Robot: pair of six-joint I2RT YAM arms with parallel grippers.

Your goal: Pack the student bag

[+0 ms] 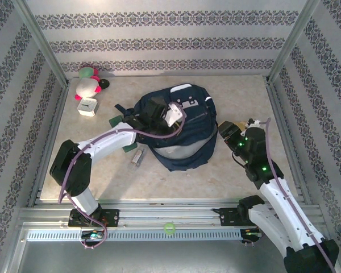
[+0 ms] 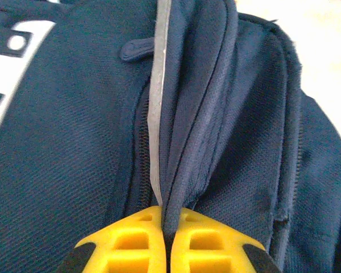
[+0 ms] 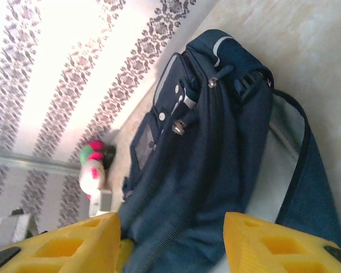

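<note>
the student bag (image 1: 179, 133) is lying in the middle of the overhead frame, with pale lining showing along its lower side. the left gripper (image 2: 166, 222) is pinching a fold of navy fabric beside the zip, its jaws pressed tight on it. the right gripper (image 3: 173, 242) is sitting just right of the bag, fingers spread and nothing between them. to my eye the left arm is holding the opening up so things can go in. it should be lifting gently rather than tugging, or the fold may slip out. the right arm should be fetching the plush toy (image 1: 88, 82) at upper left, or the small item (image 1: 137, 157) by the bag's lower left.
</note>
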